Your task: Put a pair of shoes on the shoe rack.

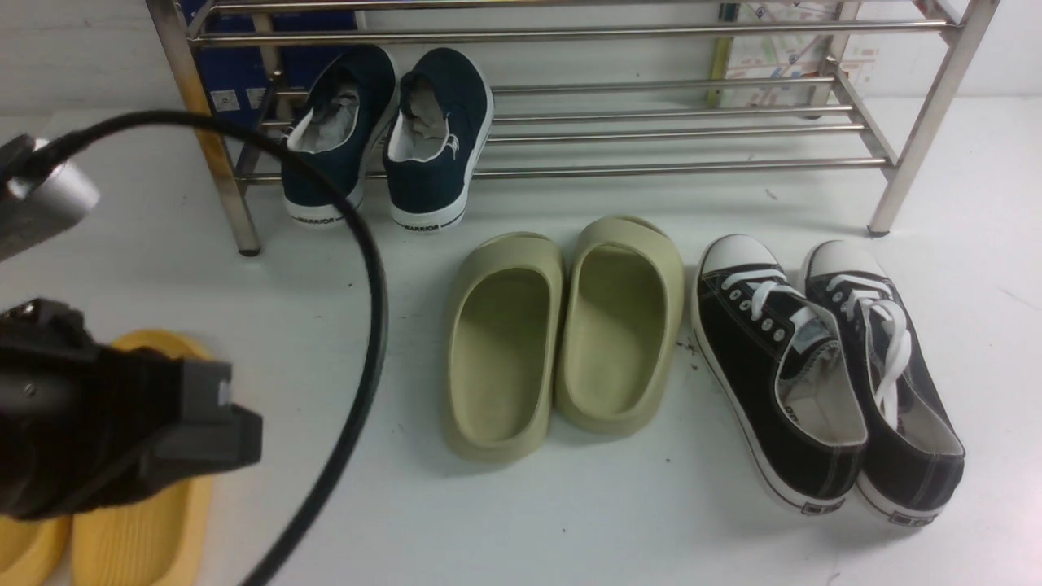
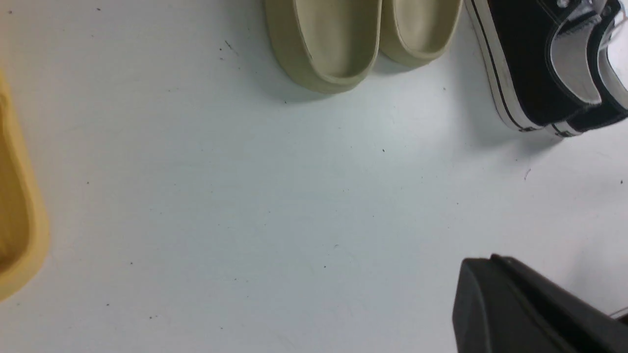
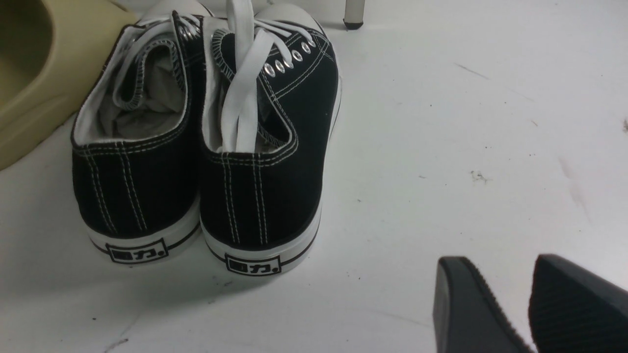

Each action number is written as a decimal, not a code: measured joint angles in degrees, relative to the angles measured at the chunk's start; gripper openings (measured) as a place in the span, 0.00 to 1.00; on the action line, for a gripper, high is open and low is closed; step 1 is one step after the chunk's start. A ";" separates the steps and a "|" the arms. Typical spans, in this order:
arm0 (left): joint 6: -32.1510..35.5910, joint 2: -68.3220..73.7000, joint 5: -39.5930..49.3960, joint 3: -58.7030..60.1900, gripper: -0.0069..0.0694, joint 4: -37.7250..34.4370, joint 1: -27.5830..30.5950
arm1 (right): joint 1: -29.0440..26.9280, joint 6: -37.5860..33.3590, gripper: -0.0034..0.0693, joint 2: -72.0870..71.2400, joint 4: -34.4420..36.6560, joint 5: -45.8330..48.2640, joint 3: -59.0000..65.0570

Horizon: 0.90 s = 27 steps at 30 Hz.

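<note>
A steel shoe rack (image 1: pixel 667 169) stands at the back of the white table. A navy pair of shoes (image 1: pixel 431 138) sits on its lowest shelf at the left, heels toward me. On the table lie olive slides (image 1: pixel 501 342) in the middle and black canvas sneakers (image 1: pixel 737 325) at the right. My left arm (image 1: pixel 122 423) hangs over yellow slides (image 1: pixel 155 529) at the front left. My left gripper (image 2: pixel 483 260) is shut and empty above bare table. My right gripper (image 3: pixel 490 264) is open and empty, just behind and to the right of the sneakers' heels (image 3: pixel 255 196).
The left arm's black cable (image 1: pixel 370 268) arcs in front of the rack's left side. The rack's right leg (image 3: pixel 354 14) stands beyond the sneakers. The olive slides (image 2: pixel 333 44) and sneakers (image 2: pixel 525 63) show ahead of the left gripper, with a yellow slide (image 2: pixel 19 230) at its side.
</note>
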 joint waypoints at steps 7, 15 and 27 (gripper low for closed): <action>2.92 -7.57 -0.50 0.13 0.07 1.07 0.00 | 0.00 0.00 0.38 0.00 0.00 0.00 0.00; 3.17 -8.20 -0.25 0.17 0.07 2.88 -5.85 | 0.00 0.00 0.38 0.00 0.00 0.00 0.00; 3.35 -9.07 -12.10 3.06 0.07 11.05 -6.72 | 0.00 0.00 0.38 0.00 0.00 0.00 0.00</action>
